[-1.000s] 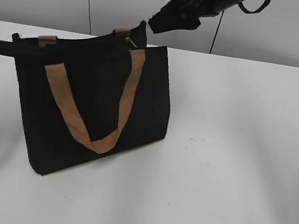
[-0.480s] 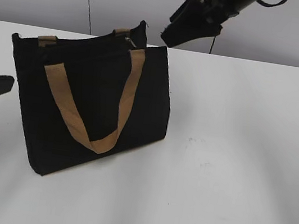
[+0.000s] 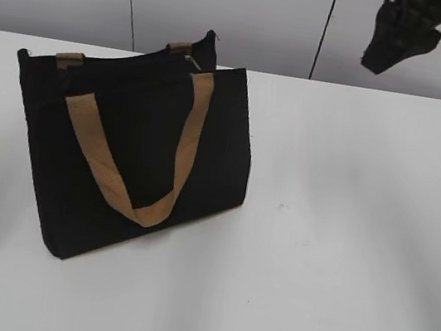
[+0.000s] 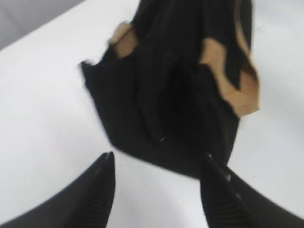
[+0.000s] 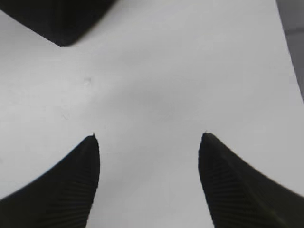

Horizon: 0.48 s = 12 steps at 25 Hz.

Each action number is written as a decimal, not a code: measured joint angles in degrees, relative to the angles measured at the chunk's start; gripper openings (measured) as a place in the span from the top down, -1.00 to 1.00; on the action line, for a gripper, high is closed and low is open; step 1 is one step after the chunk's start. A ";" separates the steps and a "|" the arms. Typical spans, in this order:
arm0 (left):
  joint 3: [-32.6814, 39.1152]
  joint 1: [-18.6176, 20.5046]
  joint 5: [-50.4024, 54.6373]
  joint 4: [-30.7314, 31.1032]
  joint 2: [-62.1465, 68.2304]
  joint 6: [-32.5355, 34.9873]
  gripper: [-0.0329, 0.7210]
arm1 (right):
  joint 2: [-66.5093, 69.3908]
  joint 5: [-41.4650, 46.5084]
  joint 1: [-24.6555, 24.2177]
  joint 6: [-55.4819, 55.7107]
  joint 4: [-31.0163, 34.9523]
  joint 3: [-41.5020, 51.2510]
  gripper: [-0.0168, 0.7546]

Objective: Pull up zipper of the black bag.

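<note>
The black bag [image 3: 135, 148] stands upright on the white table, left of centre, with a tan strap handle [image 3: 120, 187] hanging down its front. The zipper runs along its top edge, with a small silvery pull [image 3: 189, 59] near the far right end. My right gripper [image 3: 390, 50] hangs open and empty high at the upper right, well away from the bag. In the right wrist view it [image 5: 148, 135] is over bare table, with a bag corner [image 5: 57, 19] at the top left. My left gripper [image 4: 157, 154] is open and empty, just short of the bag's end [image 4: 171, 104].
The white table [image 3: 344, 235] stretches to the right of and in front of the bag. A grey panelled wall [image 3: 253, 11] stands behind the table's far edge.
My right gripper has risen and moved right, away from the bag's top right end. My left gripper has drawn back left, almost out of the exterior view. The bag has stayed put.
</note>
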 joint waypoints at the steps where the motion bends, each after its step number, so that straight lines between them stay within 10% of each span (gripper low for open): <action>1: -2.41 0.00 0.37 7.53 1.73 -7.67 -0.21 | -0.46 0.00 0.00 4.20 -2.83 0.00 -0.35; 6: -14.00 0.00 5.17 25.30 8.00 -43.36 -0.20 | -2.65 0.03 -1.14 28.94 -9.90 0.00 -0.35; 12: -25.71 0.05 14.60 33.78 12.10 -58.58 -0.20 | -7.08 0.07 -9.48 38.21 -5.32 0.00 -0.35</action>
